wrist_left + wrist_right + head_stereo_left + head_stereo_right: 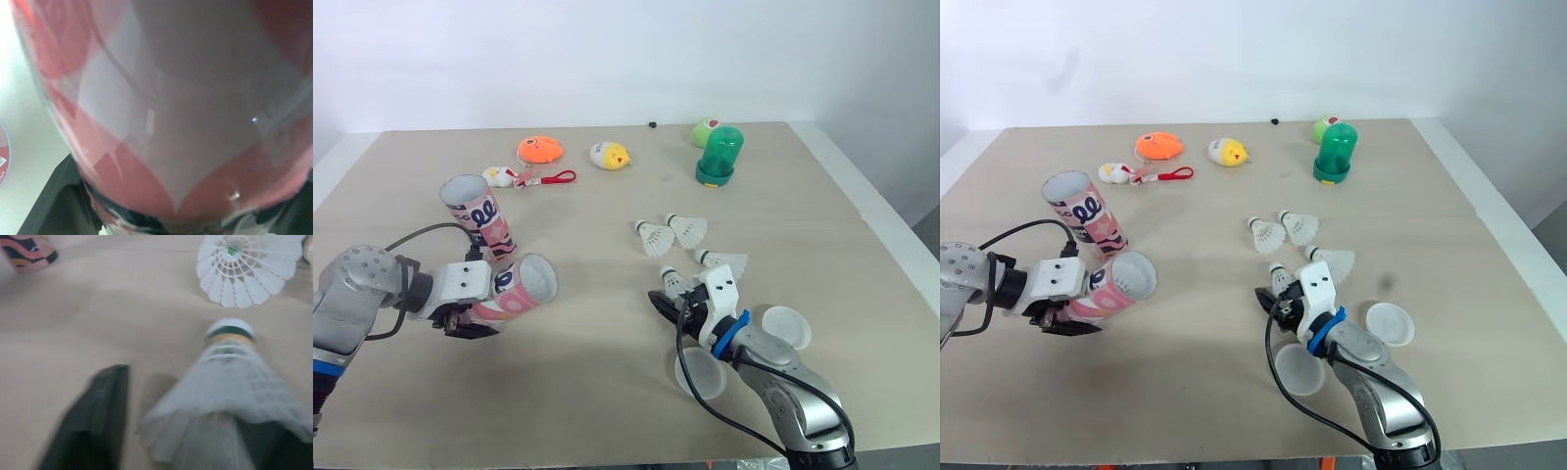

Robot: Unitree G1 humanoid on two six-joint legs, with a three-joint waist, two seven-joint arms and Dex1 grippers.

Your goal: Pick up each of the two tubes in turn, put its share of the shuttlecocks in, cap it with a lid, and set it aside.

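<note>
Left end effector (475,321) clamped on pink tube (524,286), mouth tipped toward right end effector (672,294), second tube (478,213) upright just beyond, right end effector low on desk (587,377), fingers (98,416) parted around one shuttlecock (230,396) (cork pointing away), three more shuttlecocks (655,237) (688,229) (724,260) just ahead.

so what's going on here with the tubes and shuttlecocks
The left end effector is clamped on a pink tube, holding it tilted with its open mouth toward the right arm. The right end effector is down at a shuttlecock, which sits between its open fingers, not yet gripped. Three more shuttlecocks lie nearby, two lids lie beside the right arm, and the second tube stands upright, uncapped.
</note>
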